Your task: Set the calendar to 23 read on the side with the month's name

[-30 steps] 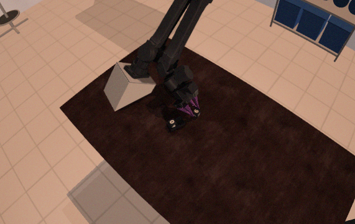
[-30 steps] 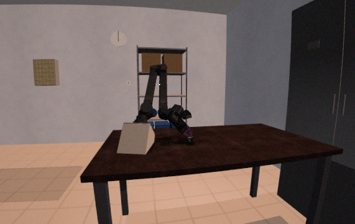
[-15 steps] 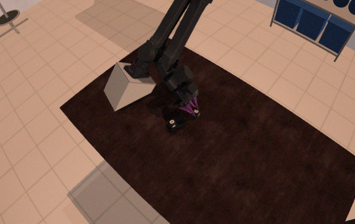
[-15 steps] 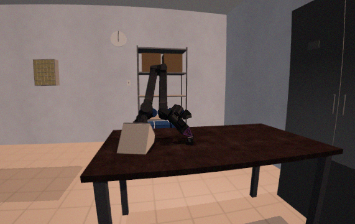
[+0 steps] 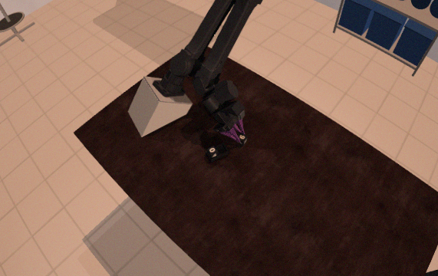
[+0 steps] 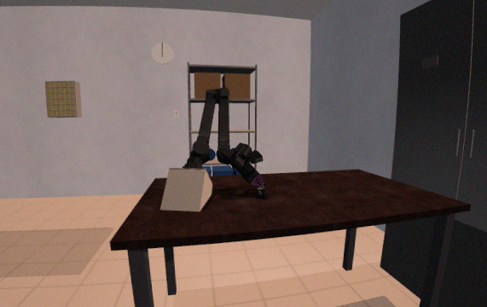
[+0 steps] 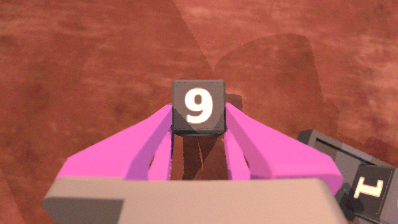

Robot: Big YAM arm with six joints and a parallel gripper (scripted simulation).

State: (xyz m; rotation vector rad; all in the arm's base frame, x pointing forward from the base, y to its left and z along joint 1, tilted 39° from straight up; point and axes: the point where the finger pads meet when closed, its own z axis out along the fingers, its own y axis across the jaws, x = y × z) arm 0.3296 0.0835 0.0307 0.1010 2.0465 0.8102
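A dark cube with a white 9 (image 7: 198,102) (image 5: 242,137) rests on the dark wooden table (image 5: 299,192) (image 6: 311,200). My gripper (image 7: 198,111) (image 5: 238,139) (image 6: 260,190) has its pink fingers pressed on the cube's left and right sides, so it is shut on it, low at the table top. The dark calendar tray (image 5: 222,154) (image 7: 330,150) lies just beside it, toward the table's front. A second cube (image 5: 212,151) (image 7: 369,187) sits in the tray, and its face in the wrist view reads 1 turned sideways. The month's name is not visible.
The arm's grey wedge-shaped base (image 5: 153,111) (image 6: 185,195) stands at the table's left end, about midway between front and back, left of the tray. A shelf with blue bins (image 5: 387,27) stands off the table on the floor.
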